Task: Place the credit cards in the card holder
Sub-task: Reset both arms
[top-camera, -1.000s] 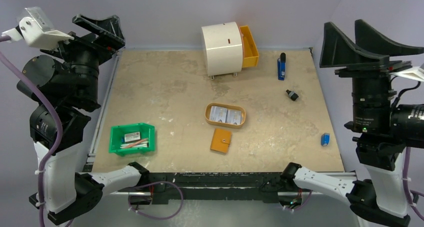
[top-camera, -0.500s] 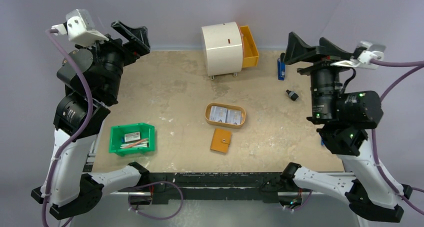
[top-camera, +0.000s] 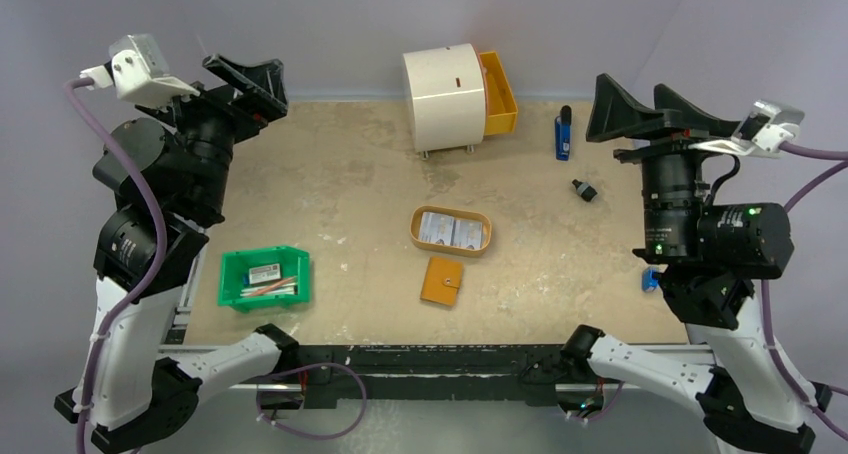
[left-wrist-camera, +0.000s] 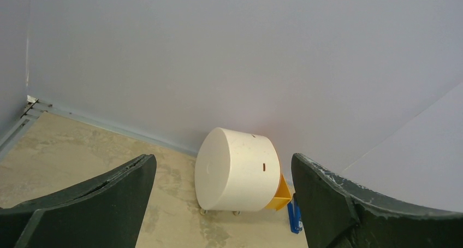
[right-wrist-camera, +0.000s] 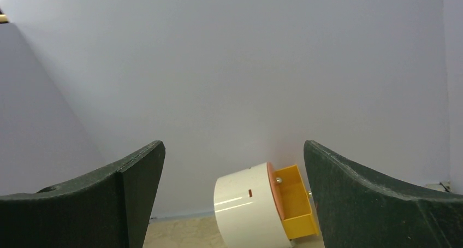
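Near centre of the counter [top-camera: 330, 184], the tan card holder [top-camera: 441, 281] is lying shut. Just beyond it, the credit cards [top-camera: 452, 231] are sitting side by side in an oval tray [top-camera: 412, 230], their row running left-right. The left fingers [top-camera: 245, 79] and right fingers [top-camera: 645, 124] are hovering high at either flank, spread wide and empty, about equally distant.

Both arms are built of smooth white plastic link shells [top-camera: 125, 344] joined by chunky black cylindrical motor housings [top-camera: 165, 164]. A lilac-purple cable [top-camera: 70, 89] runs along the left arm and another [top-camera: 815, 152] along the right. A small white boxy camera module [top-camera: 135, 59] sits at each wrist, tiny green lights [top-camera: 750, 212] glow on the right arm's black joint, and the broad black wedge-shaped fingers [left-wrist-camera: 98, 204] have matte faces with pale, scuffed edges.
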Available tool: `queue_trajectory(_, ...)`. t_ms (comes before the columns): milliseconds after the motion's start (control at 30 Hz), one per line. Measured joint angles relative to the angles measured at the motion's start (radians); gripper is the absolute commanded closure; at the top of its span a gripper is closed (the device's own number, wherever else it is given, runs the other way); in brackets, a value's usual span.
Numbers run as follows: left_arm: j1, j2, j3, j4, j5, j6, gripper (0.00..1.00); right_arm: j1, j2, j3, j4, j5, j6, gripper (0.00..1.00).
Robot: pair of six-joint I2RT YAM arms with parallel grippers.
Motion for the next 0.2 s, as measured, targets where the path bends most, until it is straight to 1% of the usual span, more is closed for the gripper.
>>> queue_trajectory(200, 0.0, -0.004, -0.002, 0.013, 0.007, -0.003, 0.06, 0.0, -0.05, -0.038, 0.001, -0.135, 0.047, 0.01)
